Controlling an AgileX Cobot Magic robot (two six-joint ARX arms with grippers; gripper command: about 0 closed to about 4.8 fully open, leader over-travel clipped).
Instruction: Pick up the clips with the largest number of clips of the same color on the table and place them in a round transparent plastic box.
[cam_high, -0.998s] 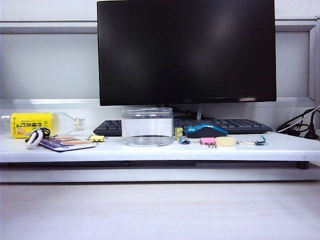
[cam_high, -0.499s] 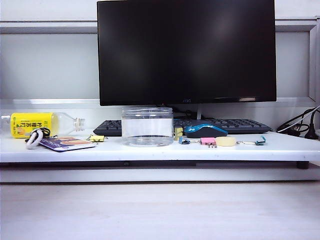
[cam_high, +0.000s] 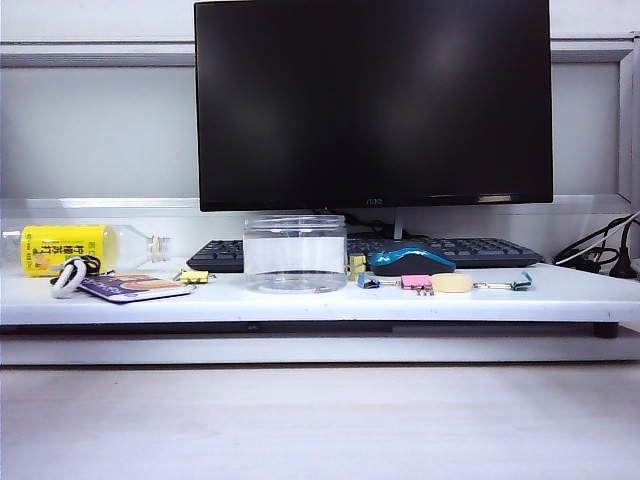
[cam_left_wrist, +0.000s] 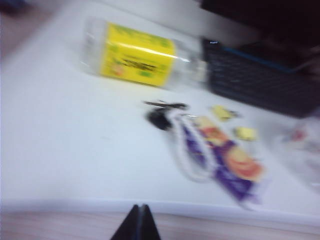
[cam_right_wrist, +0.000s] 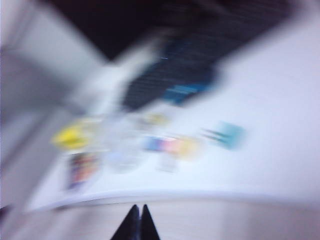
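The round transparent plastic box (cam_high: 295, 255) stands upright on the white desk (cam_high: 300, 305), in front of the monitor. Two pale-yellow clips lie to its left and another (cam_high: 356, 265) just to its right by the mouse. The left wrist view, blurred, shows two yellow clips (cam_left_wrist: 222, 112) (cam_left_wrist: 246, 133) beyond a purple card, with the box's edge (cam_left_wrist: 300, 150) at the side. My left gripper (cam_left_wrist: 140, 207) is shut and empty, back from the desk's front edge. My right gripper (cam_right_wrist: 138, 207) is shut and empty too; its view is heavily blurred. Neither arm shows in the exterior view.
A yellow-labelled bottle (cam_high: 70, 248) lies at the left with a purple card (cam_high: 130, 288) and a white cord (cam_high: 68, 277). Right of the box are a blue clip (cam_high: 368, 282), pink clip (cam_high: 416, 283), teal clip (cam_high: 520, 283), mouse (cam_high: 410, 262), keyboard (cam_high: 480, 250) and monitor (cam_high: 372, 100).
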